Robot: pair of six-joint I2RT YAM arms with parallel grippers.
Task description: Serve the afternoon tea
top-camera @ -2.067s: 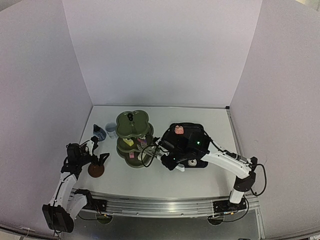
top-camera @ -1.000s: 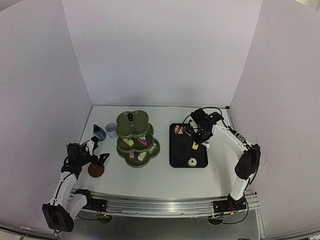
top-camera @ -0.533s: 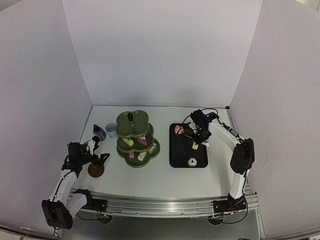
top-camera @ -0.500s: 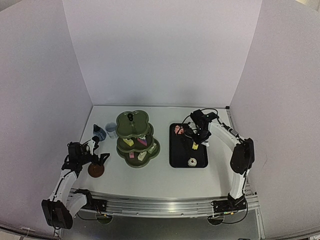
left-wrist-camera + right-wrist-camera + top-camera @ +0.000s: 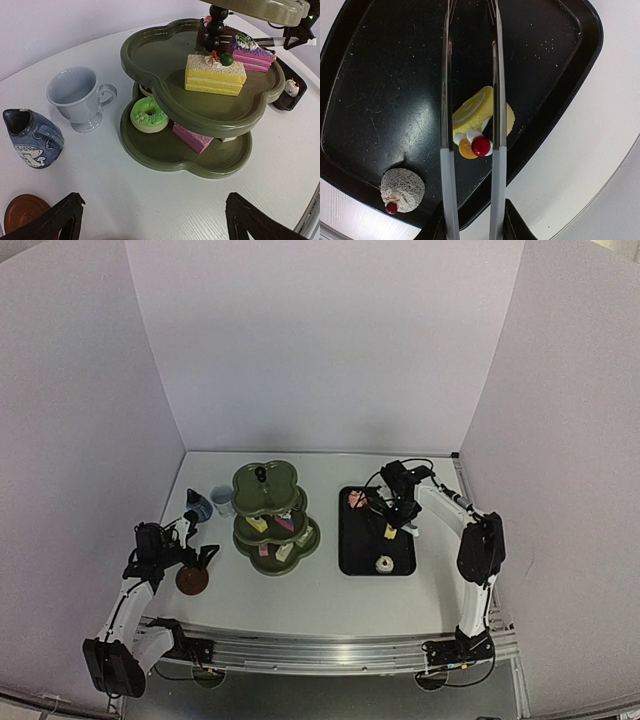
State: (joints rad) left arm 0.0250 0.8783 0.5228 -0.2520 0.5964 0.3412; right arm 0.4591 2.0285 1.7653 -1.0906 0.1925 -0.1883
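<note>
Right jaws pinched the metal tongs [image 5: 497, 100], whose arms straddled a yellow roll cake [image 5: 470, 117] on the black tray [image 5: 380, 90]; couldn't tell if they touched it. A grey-white pastry [image 5: 402, 187] sat near a tray corner. Left jaws were spread wide, low over the surface [image 5: 125, 200] by a brown saucer [image 5: 22, 212]. The green stand [image 5: 150, 85] held a yellow slice [image 5: 215, 75] and purple slice [image 5: 250, 52] on the middle tier, and a green donut [image 5: 148, 112] and pink slice [image 5: 195, 137] on the bottom tier. The white cup [image 5: 75, 97] and blue jug [image 5: 30, 137] stood beside it.

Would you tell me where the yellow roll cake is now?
Right wrist view: the yellow roll cake lies on the black tray, between the tongs' arms, up and right of the grey pastry.
</note>
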